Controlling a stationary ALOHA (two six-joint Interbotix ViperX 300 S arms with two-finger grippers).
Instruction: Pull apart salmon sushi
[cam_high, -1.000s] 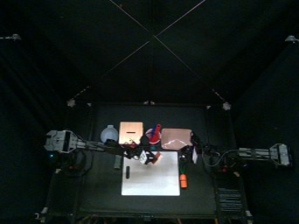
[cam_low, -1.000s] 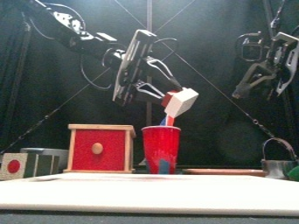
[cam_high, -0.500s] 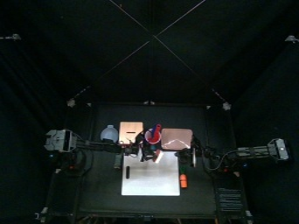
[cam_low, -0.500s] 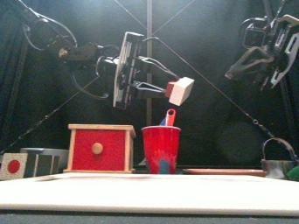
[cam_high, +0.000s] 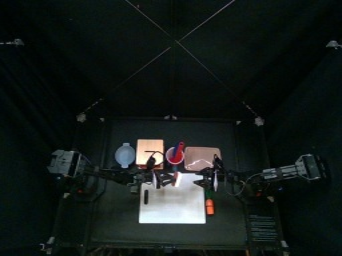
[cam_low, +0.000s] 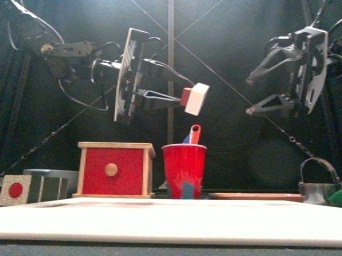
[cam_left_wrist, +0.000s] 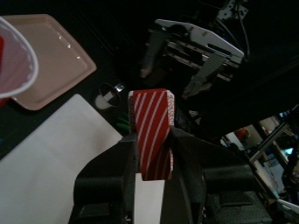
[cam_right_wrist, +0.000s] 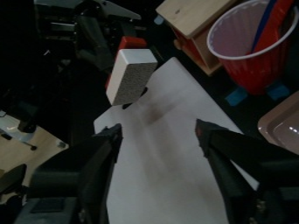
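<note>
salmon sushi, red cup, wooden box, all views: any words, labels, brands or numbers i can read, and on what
No readable text in any view.
salmon sushi, held in the left gripper: only pale stripes on its red top, no lettering.
red cup: plain.
wooden box: only a round wooden knob on its front.
small box with a red circle: a sign, no words.

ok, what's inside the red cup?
In the front view a red-tipped utensil handle sticks up out of the red cup. The right wrist view shows blue and red handles leaning inside it. The cup wall hides their lower ends and the cup's bottom.
</note>
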